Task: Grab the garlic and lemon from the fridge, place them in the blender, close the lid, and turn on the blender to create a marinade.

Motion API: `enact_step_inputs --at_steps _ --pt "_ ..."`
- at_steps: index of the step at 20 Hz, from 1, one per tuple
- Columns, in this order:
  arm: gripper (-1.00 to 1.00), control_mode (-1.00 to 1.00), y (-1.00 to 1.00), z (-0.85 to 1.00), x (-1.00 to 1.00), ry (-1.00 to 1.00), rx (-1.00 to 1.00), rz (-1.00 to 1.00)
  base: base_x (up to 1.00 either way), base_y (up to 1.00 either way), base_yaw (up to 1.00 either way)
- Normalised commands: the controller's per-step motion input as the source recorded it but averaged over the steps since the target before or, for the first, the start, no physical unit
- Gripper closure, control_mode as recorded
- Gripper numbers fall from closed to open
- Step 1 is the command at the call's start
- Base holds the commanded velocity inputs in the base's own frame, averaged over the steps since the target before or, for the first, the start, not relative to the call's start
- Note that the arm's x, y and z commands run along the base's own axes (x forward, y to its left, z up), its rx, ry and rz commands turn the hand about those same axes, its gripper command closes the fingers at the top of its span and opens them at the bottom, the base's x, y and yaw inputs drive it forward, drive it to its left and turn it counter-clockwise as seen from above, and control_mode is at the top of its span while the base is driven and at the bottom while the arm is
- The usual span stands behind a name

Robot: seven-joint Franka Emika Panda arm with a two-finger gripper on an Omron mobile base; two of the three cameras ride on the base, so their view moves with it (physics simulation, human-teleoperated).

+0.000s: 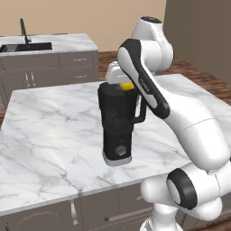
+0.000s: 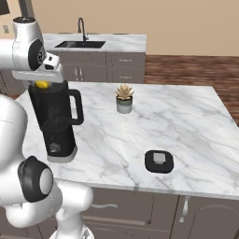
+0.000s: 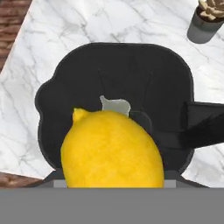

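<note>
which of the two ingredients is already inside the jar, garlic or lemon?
The garlic: a pale cream lump deep inside the blender jar. The yellow lemon is above the jar's open mouth, at the gripper, not dropped in yet.

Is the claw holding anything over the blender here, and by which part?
The claw holds the lemon above the open blender; where on the lemon cannot be told.
</note>
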Motion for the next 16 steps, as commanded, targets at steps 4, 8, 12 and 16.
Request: enact_step_inputs --at_steps 4,8,12,16 --pt "1.00 -1.00 0.50 0.00 0.80 0.00 0.00 0.00 0.00 0.00 0.00" --pt "1.00 -1.00 0.20 -0.27 0.59 0.09 -0.02 0.00 0.00 0.00 0.00" --pt "1.00 -1.00 0.02 -0.59 0.28 0.14 0.00 0.00 0.00 0.00 0.00" --pt "1.00 -1.00 0.00 -0.50 0.16 0.12 -0.01 0.00 0.00 0.00 0.00"
